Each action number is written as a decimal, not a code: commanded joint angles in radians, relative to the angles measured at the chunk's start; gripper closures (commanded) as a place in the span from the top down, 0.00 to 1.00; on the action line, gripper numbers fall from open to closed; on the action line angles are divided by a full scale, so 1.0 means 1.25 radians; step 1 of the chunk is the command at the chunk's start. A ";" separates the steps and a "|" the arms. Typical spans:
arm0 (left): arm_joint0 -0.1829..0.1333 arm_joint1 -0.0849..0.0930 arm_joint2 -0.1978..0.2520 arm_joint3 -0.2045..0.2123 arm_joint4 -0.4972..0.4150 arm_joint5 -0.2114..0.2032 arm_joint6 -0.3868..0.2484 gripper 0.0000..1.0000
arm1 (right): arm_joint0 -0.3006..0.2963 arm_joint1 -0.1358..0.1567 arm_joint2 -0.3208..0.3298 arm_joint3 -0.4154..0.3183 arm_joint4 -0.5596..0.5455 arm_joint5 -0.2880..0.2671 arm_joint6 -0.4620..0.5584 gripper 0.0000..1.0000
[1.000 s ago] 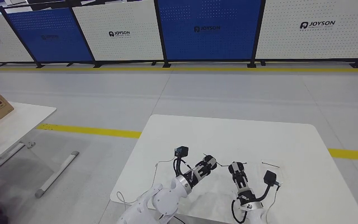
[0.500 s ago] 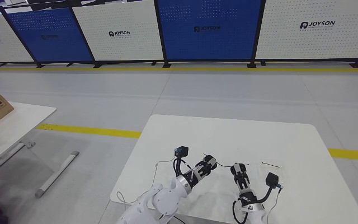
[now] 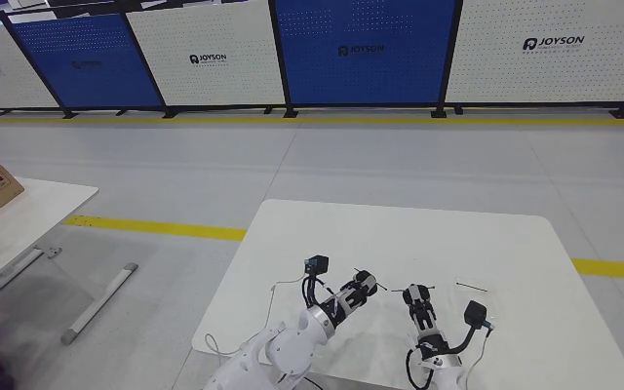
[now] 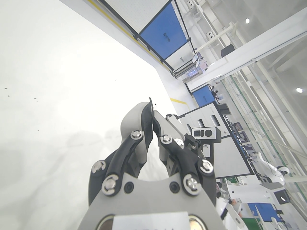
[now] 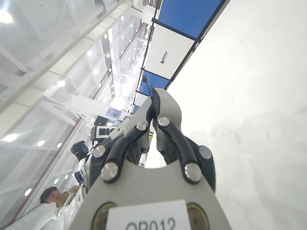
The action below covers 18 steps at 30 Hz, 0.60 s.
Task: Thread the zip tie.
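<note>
Pre-threading: right claw clenched on the zip tie head end, left claw clenched on its likely tail; next I must line tail into the head.
</note>
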 commanded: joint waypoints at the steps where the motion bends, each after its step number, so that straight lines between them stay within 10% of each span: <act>1: -0.002 -0.003 0.001 -0.001 -0.009 0.007 0.013 0.00 | 0.000 0.000 0.000 0.000 0.000 0.000 0.000 0.00; 18: -0.002 -0.003 0.001 -0.001 -0.009 0.007 0.013 0.00 | 0.010 -0.006 0.004 0.003 0.012 0.003 0.024 0.00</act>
